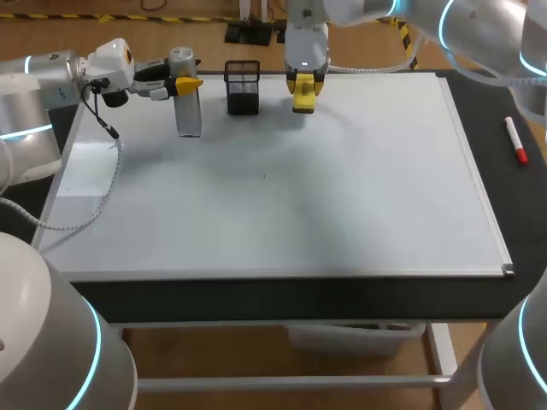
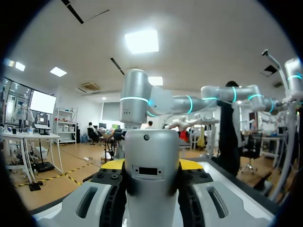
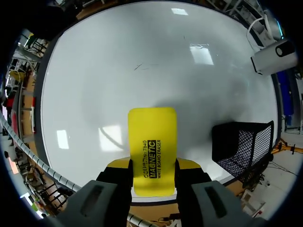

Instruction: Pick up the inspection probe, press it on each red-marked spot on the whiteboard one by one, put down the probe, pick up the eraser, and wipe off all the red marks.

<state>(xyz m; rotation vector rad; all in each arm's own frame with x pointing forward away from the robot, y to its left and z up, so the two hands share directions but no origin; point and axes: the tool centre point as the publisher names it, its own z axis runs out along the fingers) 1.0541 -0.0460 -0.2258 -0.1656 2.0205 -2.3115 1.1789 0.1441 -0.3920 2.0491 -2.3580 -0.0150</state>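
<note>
Whiteboard (image 1: 282, 196): flat on table (image 1: 523, 205).
Left gripper (image 1: 185, 84): clamped on inspection probe (image 1: 189, 115), board's 11 o'clock.
Right gripper (image 1: 305, 84): clamped on yellow eraser (image 1: 305, 102), 12 o'clock edge.
Mesh basket (image 1: 243, 87): between them.
Red marker (image 1: 516, 141): off-board, 3 o'clock.

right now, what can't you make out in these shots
- probe tip: left wrist view, hidden behind the probe's own body
- eraser underside: all views, faces away, so contact with the whiteboard is unclear
- faint specks mid-board: right wrist view, too small to tell colour
- mesh basket inside: head view, too dark and small
</note>
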